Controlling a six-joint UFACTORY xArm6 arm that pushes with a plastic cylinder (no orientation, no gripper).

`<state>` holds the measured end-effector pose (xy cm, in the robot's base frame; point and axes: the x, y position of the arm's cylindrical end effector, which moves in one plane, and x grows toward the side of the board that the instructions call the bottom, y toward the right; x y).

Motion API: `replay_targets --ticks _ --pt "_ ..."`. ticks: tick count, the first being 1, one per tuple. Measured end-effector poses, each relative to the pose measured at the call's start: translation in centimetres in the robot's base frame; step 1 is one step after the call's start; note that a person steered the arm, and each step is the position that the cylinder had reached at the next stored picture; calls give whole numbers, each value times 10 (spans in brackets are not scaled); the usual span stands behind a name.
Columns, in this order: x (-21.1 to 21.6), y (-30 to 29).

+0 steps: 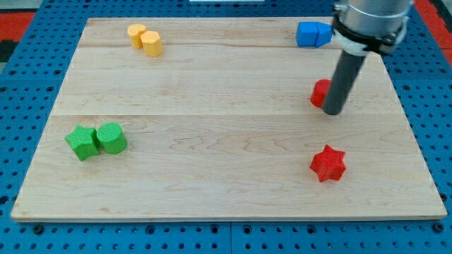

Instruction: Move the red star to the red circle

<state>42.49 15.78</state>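
Nearest to us, low on the view's right, sits the red star (328, 163), alone on the wooden surface (212, 141) with bare wood all round it. Up the view from it we find our tip (332, 111), the end of the dark rod, planted right against the red circle (321, 93). The rod hides the circle's right-hand part, so we cannot say for sure whether tip and block are touching or just beside each other. There's no claw on this arm at all, only the rod, so nothing is held and there is nothing to open or close.

So where does the job stand? As we read it, the push proper is not yet begun: the star and the circle lie well apart, one below the other, and our tip is at the target block, not at the star. What is left, we judge, is nearly everything: get round to the star's lower side and drive it up the view to the circle.

Elsewhere, two blue blocks rest near the top right, partly behind the arm. Two yellow blocks (145, 38) touch at the top left, and two green blocks (97, 140) touch at the left. All are well clear of the path.
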Motion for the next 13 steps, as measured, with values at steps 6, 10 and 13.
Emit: replay_targets --ticks 6,10,13 --pt "95 -67" --pt "33 -57" --pt "26 -20"
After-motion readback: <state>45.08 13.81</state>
